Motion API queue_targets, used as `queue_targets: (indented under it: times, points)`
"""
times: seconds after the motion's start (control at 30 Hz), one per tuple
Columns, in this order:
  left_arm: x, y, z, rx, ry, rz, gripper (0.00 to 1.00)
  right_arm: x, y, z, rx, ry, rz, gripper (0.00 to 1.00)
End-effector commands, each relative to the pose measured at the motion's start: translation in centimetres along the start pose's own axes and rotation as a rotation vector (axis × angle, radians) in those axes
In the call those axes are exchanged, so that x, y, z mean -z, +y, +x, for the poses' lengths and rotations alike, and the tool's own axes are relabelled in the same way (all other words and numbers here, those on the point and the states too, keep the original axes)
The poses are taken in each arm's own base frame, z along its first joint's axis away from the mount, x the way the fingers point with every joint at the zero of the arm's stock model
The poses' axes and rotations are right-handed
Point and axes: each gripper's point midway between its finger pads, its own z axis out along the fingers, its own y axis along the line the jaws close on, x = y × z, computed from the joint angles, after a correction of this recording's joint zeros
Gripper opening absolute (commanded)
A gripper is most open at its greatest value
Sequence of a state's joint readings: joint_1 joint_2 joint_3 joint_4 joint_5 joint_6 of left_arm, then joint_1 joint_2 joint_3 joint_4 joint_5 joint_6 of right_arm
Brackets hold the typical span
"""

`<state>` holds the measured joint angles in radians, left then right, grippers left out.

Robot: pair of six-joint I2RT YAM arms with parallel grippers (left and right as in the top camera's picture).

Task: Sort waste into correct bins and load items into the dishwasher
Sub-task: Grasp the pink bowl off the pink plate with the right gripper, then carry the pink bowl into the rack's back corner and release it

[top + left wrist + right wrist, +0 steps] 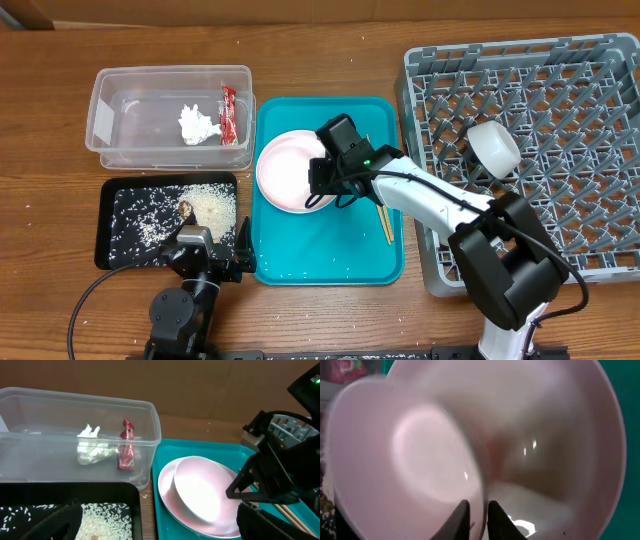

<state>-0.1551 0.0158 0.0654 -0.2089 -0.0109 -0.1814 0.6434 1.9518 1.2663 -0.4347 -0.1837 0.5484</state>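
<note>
On the teal tray [330, 255]: pink plate [166, 500] lies flat at the far-left part. A pale bowl [202, 492] sits on it, tipped up on one side.
Right pincer [479, 516]: pinching the bowl's rim. The rim edge runs down between the two tips, and the gap is no wider than the rim.
Right arm: comes in from the rack side, across the tray, onto the bowl's right edge.
Chopsticks [384, 220]: on the teal tray, right of the plate, middles hidden under the right arm.
Left pincer [208, 255]: fingers spread wide with nothing between them. It is held above the near edge of the black tray, facing the tub.
Black tray [103, 225]: on the surface [50, 200], just left of the teal tray.
Rice [212, 203]: heaped in the right part of the black tray, with loose grains scattered over the rest.
Brown scrap [186, 209]: in the black tray, at the left edge of the heap.
Clear tub [110, 110]: behind the black tray, just beside the teal tray's far-left corner.
Napkin [197, 125]: crumpled, inside the tub, right of middle.
Wrapper [229, 112]: red, inside the tub, between the napkin and the right wall.
Dish rack [560, 90]: right of the teal tray. Can't tell whether the edges touch.
Cup [495, 145]: white, in the rack's left part, tilted among the pegs.
</note>
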Motion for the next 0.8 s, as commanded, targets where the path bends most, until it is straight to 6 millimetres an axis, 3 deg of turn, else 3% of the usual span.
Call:
queue_targets:
  times: [0.0, 0.17, 0.23, 0.37, 0.53, 0.63, 0.67, 0.77]
  points:
    - [0.0, 0.0, -0.1, 0.011, -0.010, 0.004, 1.00, 0.1, -0.2, 0.0, -0.006, -0.006, 0.015, 0.04]
    - [0.0, 0.0, -0.1, 0.011, -0.010, 0.004, 1.00, 3.5, -0.7, -1.8, -0.021, -0.054, 0.064, 0.04]
    - [0.0, 0.0, -0.1, 0.011, -0.010, 0.004, 1.00, 6.3, -1.4, -3.5, -0.036, -0.119, 0.113, 0.04]
    - [0.0, 0.0, -0.1, 0.011, -0.010, 0.004, 1.00, 14.4, -4.5, -6.8, -0.086, -0.317, 0.268, 0.04]
    - [0.0, 0.0, -0.1, 0.011, -0.010, 0.004, 1.00, 27.4, -11.7, -9.6, -0.218, -0.672, 0.592, 0.04]
    - [0.0, 0.0, -0.1, 0.011, -0.010, 0.004, 1.00, 34.7, -16.5, -9.5, -0.324, -0.861, 0.847, 0.04]
    - [0.0, 0.0, -0.1, 0.011, -0.010, 0.004, 1.00, 38.4, -19.6, -8.9, -0.359, -0.910, 1.037, 0.04]
    - [0.0, 0.0, -0.1, 0.011, -0.010, 0.004, 1.00, 41.6, -23.9, -7.7, -0.368, -0.861, 1.287, 0.04]
